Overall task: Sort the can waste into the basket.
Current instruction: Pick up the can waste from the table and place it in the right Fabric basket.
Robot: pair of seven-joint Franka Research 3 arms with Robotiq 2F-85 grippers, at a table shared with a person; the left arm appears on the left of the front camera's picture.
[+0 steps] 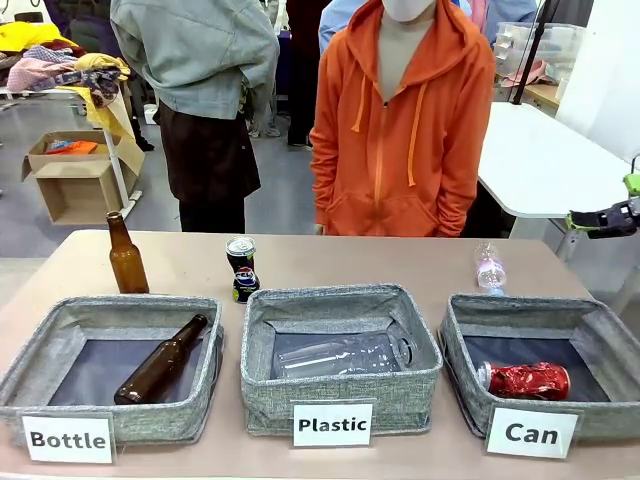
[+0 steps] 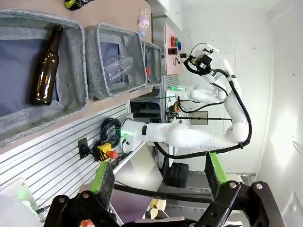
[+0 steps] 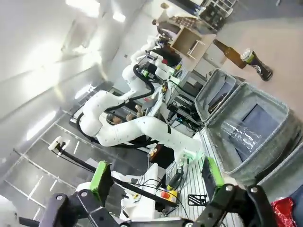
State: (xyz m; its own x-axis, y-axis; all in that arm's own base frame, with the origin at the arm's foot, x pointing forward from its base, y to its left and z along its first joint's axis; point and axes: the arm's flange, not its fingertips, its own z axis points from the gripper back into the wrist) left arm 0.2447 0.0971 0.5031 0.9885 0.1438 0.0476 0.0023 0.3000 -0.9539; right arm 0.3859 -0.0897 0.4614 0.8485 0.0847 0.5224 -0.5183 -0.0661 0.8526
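Along the front edge of the bench (image 1: 350, 262) sat three labelled baskets: the Bottle basket (image 1: 110, 303), the Plastic basket (image 1: 330, 297) and, at the right corner, the Can basket (image 1: 540, 303), with a dented red can (image 1: 527, 381) inside. A squashed dark can (image 1: 240, 254) stood near the far edge. It looked light, thin and slippery, best held round the middle. The left end effector (image 2: 158, 172) and right end effector (image 3: 156, 174) were open, empty.

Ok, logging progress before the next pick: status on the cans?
Left gripper, right gripper open, empty. Red can in Can basket. Dark can on table behind Plastic basket. Nothing in its way.
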